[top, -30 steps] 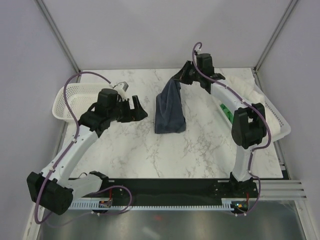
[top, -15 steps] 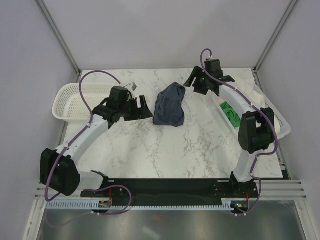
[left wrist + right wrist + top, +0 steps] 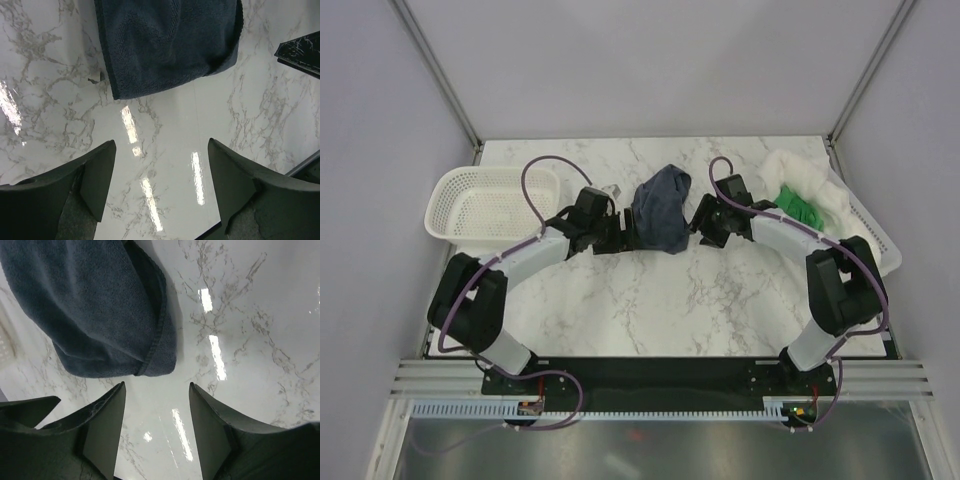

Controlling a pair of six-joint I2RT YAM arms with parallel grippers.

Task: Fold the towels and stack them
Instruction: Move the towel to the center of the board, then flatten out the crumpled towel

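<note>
Poised either side of the crumpled navy towel (image 3: 660, 208). Spread wide and empty at left gripper (image 3: 160, 145), right gripper (image 3: 157, 386) alike.

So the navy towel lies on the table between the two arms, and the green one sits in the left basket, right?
No: the green towel sits in the right basket, by the white towel, as the top view shows. The rest holds.
</note>
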